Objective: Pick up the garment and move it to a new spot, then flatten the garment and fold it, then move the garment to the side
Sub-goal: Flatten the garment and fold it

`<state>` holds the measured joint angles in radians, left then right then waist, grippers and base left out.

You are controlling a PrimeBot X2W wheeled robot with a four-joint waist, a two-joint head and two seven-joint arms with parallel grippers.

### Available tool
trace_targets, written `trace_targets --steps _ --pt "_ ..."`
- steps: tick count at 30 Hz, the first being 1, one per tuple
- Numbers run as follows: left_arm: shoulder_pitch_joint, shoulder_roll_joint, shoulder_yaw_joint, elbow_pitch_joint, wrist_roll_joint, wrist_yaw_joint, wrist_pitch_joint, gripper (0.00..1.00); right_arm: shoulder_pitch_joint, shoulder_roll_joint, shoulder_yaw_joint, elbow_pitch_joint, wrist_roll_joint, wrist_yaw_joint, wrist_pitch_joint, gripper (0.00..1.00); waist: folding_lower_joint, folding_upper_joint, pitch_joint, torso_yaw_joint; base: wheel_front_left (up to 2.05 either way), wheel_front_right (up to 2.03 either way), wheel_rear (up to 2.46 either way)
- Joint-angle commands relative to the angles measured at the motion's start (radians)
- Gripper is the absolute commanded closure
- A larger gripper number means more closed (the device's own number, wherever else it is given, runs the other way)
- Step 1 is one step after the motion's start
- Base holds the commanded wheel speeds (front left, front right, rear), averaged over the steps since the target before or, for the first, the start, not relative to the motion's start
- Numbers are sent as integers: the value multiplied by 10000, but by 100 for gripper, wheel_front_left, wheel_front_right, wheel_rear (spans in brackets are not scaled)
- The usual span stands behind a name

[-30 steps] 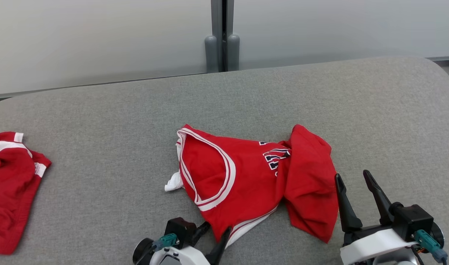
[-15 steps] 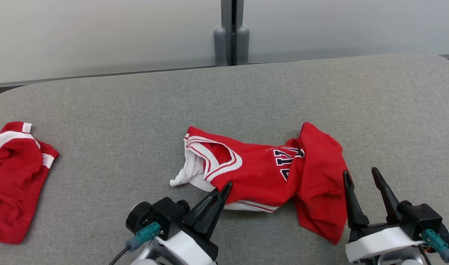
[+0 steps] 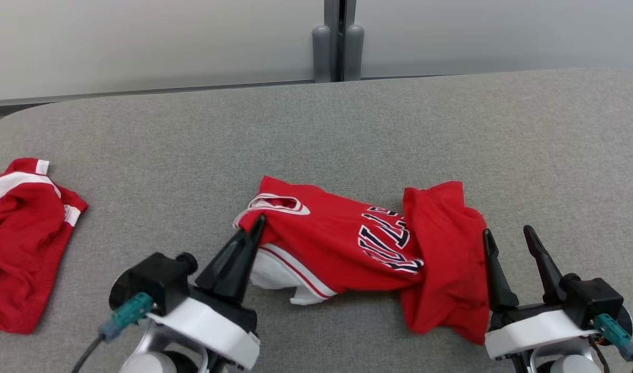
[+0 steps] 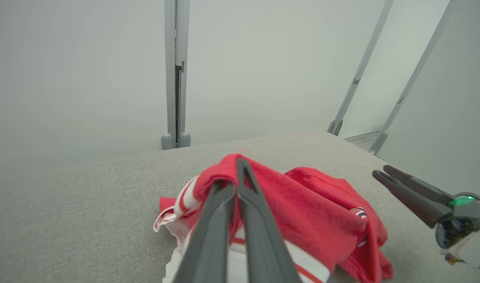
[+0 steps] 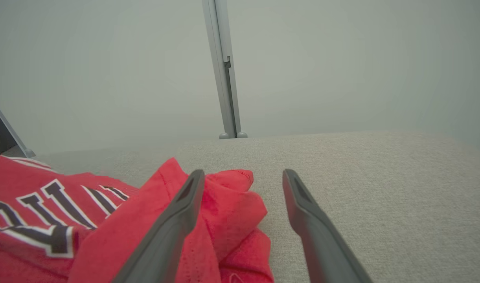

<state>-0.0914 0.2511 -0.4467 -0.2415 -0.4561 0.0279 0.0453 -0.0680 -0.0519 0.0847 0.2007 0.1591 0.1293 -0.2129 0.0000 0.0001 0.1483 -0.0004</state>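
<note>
The garment (image 3: 357, 243) is a red jersey with white trim and dark lettering, lying crumpled across the middle of the grey surface. My left gripper (image 3: 258, 221) is shut on the garment's left edge near the armhole, lifting that part a little. In the left wrist view the two fingers (image 4: 240, 196) pinch a red fold of the garment (image 4: 302, 212). My right gripper (image 3: 505, 235) stands open at the garment's right end, its left finger over the cloth. The right wrist view shows the garment (image 5: 106, 220) under the left finger, and nothing lies between the fingers (image 5: 188, 196).
A second red garment (image 3: 20, 238) with white bands lies at the far left of the grey padded surface (image 3: 192, 155). A pale wall with a grey post (image 3: 337, 46) runs behind the surface's far edge.
My left gripper closed on the jersey's near-left edge and dragged it left and up, stretching the jersey and turning its lettering into view. The right gripper stayed open in place. The camera shifted slightly.
</note>
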Motion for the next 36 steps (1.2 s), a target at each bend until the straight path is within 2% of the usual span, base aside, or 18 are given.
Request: trace_targets --steps 1,3,7,16,20,23,24,25,26,31,34,36 --pt "-285 -46 254 307 -238 72 -83 100 -139 -20 29 16 72 27 -83 0 0 -1 95 -82 0 0 0" --pt "-584 -46 503 1007 -356 79 -94 100 -237 -18 96 51 63 27 -106 0 0 -1 178 -202 0 0 0" --pt "-1483 -460 892 2692 -851 -19 -351 100 -420 -13 159 120 114 27 -149 0 0 -1 392 -470 0 0 0" --pt "-3923 -1237 1240 7647 -1399 -472 -982 100 -761 -2 340 356 246 27 -270 0 0 -1 769 -1189 0 0 0" --pt "-4585 -1346 1248 9167 -1432 -669 -1241 100 -789 0 379 452 310 27 -353 0 0 -1 818 -1296 0 0 0" --pt "-4839 -1418 1135 9756 -1412 -849 -1314 100 -813 -1 373 499 333 27 -353 0 0 -1 828 -1303 0 0 0" --pt "-4942 -1454 1082 9974 -1421 -928 -1399 96 -818 -1 357 519 349 27 -363 0 0 -1 824 -1294 0 0 0" --pt "-5034 -1474 1004 10129 -1377 -1020 -1498 65 -818 -1 336 535 354 27 -378 0 0 -1 819 -1269 0 0 0" --pt "-5089 -1489 938 10284 -1330 -1074 -1611 0 -822 -1 312 551 339 27 -396 0 0 -1 804 -1232 0 0 0" --pt "-5012 -1459 607 10624 -860 -1042 -2509 0 -819 -1 274 592 247 27 -452 0 0 -1 637 -985 0 0 0" --pt "-4775 -1296 454 10352 -409 -793 -2910 0 -778 -1 260 583 153 27 -456 0 0 -1 508 -815 0 0 0" --pt "-4545 -1133 417 9942 -14 -480 -3046 0 -721 -3 209 569 48 27 -446 0 0 -1 412 -680 0 0 0"
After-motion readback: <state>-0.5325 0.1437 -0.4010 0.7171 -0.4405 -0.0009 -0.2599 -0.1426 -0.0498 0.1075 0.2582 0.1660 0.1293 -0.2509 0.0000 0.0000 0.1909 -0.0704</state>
